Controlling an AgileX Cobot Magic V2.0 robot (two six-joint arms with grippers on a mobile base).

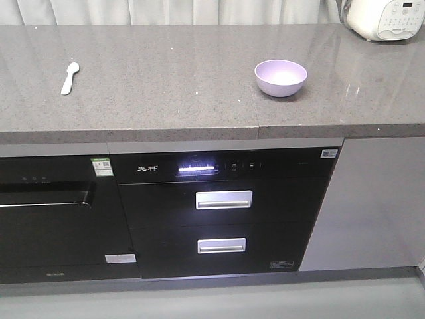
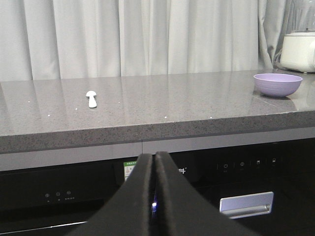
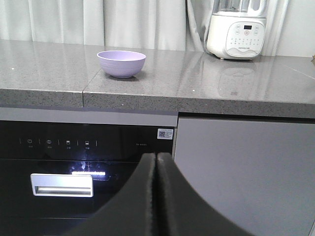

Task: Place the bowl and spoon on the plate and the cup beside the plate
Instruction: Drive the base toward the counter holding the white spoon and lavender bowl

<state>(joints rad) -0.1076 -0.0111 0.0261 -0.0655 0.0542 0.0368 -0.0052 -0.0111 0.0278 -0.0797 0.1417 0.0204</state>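
Left gripper (image 2: 153, 156) and right gripper (image 3: 156, 155), pressed together and empty, wait in front of the grey stone bench (image 1: 166, 66); round lavender plastic bowl (image 1: 281, 76) upper right, mint plastic spoon (image 1: 70, 78) upper left.

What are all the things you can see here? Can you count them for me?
bowl: one, lavender-purple, on the right part of the countertop
spoon: one, pale mint-white, on the left part of the countertop, far from the bowl
countertop: one, speckled grey, across the whole scene
kitchen appliance: one, white with a button panel, back right corner of the countertop
curtain: one, white, behind the countertop
drawer unit: one, black, lit display, two silver handles, under the countertop
oven-like unit: one, black, lower left
cabinet door: one, grey, lower right
left pincer: one, black, shut, empty
right pincer: one, black, shut, empty
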